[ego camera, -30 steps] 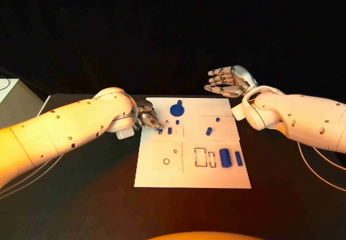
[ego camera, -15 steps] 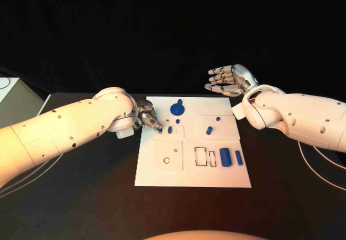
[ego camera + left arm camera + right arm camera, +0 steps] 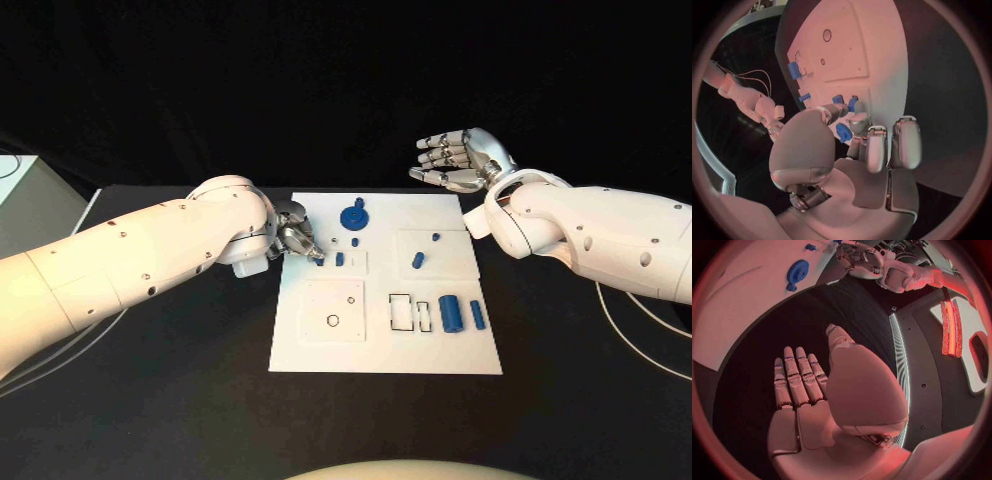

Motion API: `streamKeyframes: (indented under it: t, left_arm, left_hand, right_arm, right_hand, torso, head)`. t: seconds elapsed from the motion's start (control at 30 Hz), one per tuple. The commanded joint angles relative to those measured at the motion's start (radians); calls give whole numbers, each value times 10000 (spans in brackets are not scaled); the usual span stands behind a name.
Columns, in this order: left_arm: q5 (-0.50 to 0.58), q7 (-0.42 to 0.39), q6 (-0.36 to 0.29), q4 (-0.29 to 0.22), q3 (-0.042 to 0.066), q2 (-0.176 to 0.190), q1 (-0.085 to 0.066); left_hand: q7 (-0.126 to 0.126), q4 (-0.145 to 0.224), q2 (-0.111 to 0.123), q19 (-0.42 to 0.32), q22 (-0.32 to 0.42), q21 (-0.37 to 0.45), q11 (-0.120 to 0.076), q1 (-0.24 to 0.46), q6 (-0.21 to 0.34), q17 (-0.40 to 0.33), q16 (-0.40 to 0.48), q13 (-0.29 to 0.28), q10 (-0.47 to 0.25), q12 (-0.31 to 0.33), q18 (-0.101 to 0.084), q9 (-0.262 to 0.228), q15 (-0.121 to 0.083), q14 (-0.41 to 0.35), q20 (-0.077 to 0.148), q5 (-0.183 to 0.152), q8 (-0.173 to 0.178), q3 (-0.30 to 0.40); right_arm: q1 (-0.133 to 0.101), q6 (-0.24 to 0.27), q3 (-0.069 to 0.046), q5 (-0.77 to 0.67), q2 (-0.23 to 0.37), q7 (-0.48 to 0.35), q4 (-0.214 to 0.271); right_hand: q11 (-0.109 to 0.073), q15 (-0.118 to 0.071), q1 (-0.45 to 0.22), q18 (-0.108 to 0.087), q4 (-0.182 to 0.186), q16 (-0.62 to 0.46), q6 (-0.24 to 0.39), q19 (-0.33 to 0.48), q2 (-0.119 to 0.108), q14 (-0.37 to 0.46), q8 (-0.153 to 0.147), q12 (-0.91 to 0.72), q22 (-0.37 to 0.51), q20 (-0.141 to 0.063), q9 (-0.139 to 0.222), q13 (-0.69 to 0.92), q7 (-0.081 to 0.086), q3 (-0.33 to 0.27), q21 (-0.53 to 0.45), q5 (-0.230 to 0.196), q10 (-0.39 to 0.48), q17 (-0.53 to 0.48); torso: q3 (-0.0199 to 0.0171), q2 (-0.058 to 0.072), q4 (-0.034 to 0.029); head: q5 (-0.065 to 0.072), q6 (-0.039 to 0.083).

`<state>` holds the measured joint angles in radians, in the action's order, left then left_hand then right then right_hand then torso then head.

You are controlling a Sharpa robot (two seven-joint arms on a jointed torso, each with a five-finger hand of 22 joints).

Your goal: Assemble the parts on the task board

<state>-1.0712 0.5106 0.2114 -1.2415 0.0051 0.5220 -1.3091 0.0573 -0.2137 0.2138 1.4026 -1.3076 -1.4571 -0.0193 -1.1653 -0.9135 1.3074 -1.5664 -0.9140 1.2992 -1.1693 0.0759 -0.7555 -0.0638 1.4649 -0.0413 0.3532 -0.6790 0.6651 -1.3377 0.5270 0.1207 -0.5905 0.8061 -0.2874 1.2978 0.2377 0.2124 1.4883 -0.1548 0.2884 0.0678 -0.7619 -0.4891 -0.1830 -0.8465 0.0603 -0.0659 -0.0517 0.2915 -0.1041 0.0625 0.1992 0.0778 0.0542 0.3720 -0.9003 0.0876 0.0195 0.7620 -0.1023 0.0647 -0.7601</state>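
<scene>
White task board (image 3: 387, 355), rectangular, flat on the black table (image 3: 173, 420). Blue parts on it, 8 counted in the head view: 1 round disc with an upright knob (image 3: 355, 216) near the board's far edge; 1 small peg (image 3: 355, 243) just nearer than the disc; 2 short pegs (image 3: 340, 259) standing by the left hand's fingertips; 1 small piece (image 3: 434, 238) toward the board's far right; 1 oblong piece (image 3: 417, 262) lying tilted right of the board's centre; 1 thick cylinder (image 3: 450, 313) and 1 slim bar (image 3: 477, 316) side by side at the board's right edge, both with long axes parallel to the board's side edges. Outlined recesses: 1 square panel with a small ring mark (image 3: 333, 312) left of centre, 2 narrow rectangles (image 3: 410, 314) between that panel and the cylinder. Left hand (image 3: 296, 237) at the board's left edge, fingers curled downward; the left wrist view shows a blue piece (image 3: 844, 132) pinched at its fingertips. Right hand (image 3: 459, 160) raised beyond the board's far right corner, off the board, palm sideways, fingers close together and loosely bent, holding nothing.
</scene>
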Motion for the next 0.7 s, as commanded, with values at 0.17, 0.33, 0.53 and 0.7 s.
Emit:
streamKeyframes:
  t: [0.17,0.33,0.53,0.7]
  left_arm:
    - [-133,-105,261,18,-10,-40,28]
    - [-146,-104,295,25,-16,-40,33]
    - [-155,-104,353,28,-21,-41,35]
    - [-158,-106,386,27,-24,-52,35]
  left_hand:
    - [10,2162,-7,66,-324,-22,9,-106,-52,2634,-44,9,81,1,-193,7,-85,1059,3,57,31,2087]
    - [10,2158,-10,76,-340,-29,10,-102,-59,2634,-44,16,80,9,-197,13,-85,1059,4,55,43,2089]
    - [10,2158,-10,76,-340,-29,10,-102,-59,2634,-44,16,80,9,-197,13,-85,1059,4,55,43,2089]
    - [9,2160,-8,66,-327,-23,9,-101,-67,2634,-44,15,83,13,-195,21,-84,1059,5,53,57,2090]
  right_arm:
    - [-2,-24,-4,-30,9,-104,25]
    - [-2,-22,-4,-30,14,-106,28]
    - [-2,-25,-4,-29,13,-106,28]
    - [-2,-26,-4,-29,15,-107,30]
  right_hand:
    - [15,11,39,118,20,-29,-29,35,63,59,28,41,4,5,12,2,936,57,-21,58,-62,-14]
    - [15,11,39,118,20,-29,-29,35,63,59,28,41,4,5,12,2,936,57,-21,58,-62,-14]
    - [15,11,39,118,20,-29,-29,35,63,59,28,41,4,5,12,2,936,57,-21,58,-62,-14]
    - [15,11,39,118,20,-29,-29,35,63,59,28,41,4,5,12,2,936,57,-21,58,-62,-14]
  torso:
    - [2,-5,-2]
    - [8,-4,-15]
    - [8,-9,-10]
    - [11,-4,-12]
  head:
    - [16,-43]
    - [39,-53]
    - [31,-55]
    - [34,-53]
